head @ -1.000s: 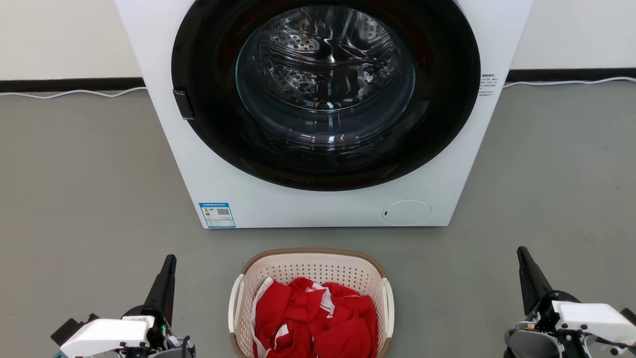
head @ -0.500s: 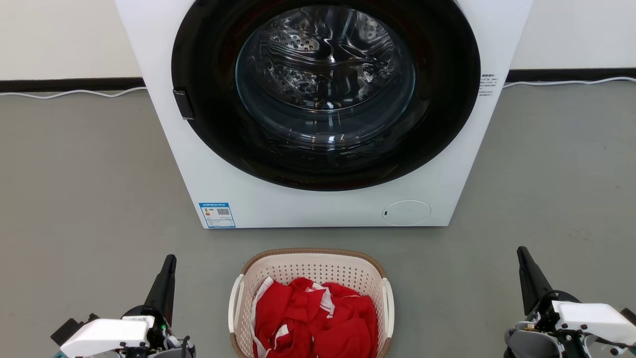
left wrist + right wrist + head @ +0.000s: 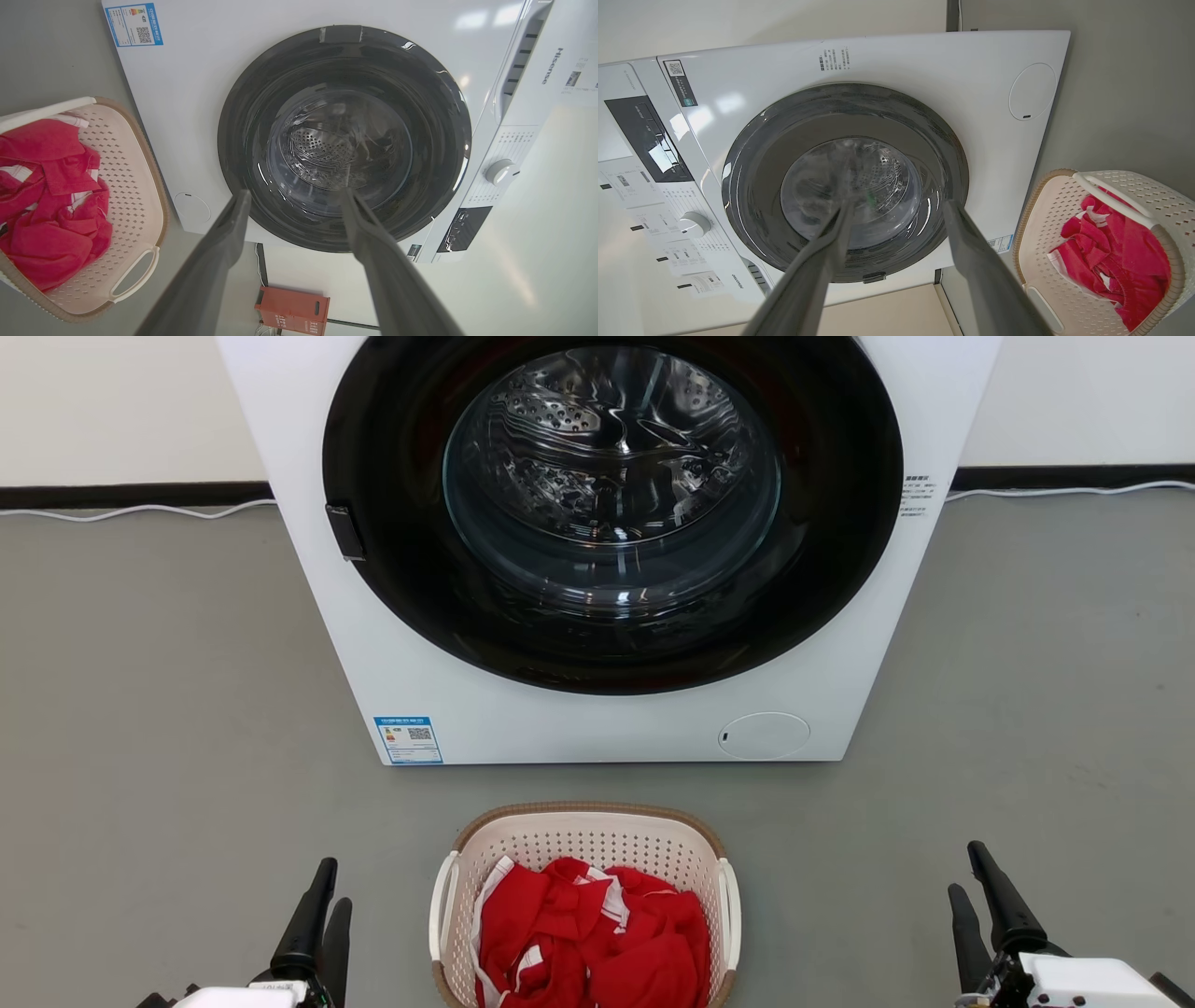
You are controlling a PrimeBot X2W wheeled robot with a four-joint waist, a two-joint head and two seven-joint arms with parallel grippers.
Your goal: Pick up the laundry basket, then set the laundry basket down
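The laundry basket [image 3: 597, 845] stands on the grey floor right in front of the washing machine, cream with a brown rim and a white handle on each side. Red clothes [image 3: 597, 933] lie heaped inside it. My left gripper [image 3: 334, 885] is open at the basket's left, a short way off its left handle, holding nothing. At the far right my right gripper [image 3: 965, 868] is open too, farther from the basket. In the left wrist view the gripper [image 3: 295, 193] points at the machine door, with the basket [image 3: 126, 186] at left. The right wrist view has the gripper [image 3: 897, 207] spread and the basket [image 3: 1045, 219] at lower right.
A white front-loading washing machine [image 3: 597, 733] with a shut dark glass door stands just behind the basket. A white cable [image 3: 140, 511] runs along the wall's base. An orange-red box [image 3: 292, 310] sits beside the machine. Open grey floor lies on both sides.
Both grippers have gone from shut to open, and both have dropped lower in the head view. The basket and the machine have not moved.
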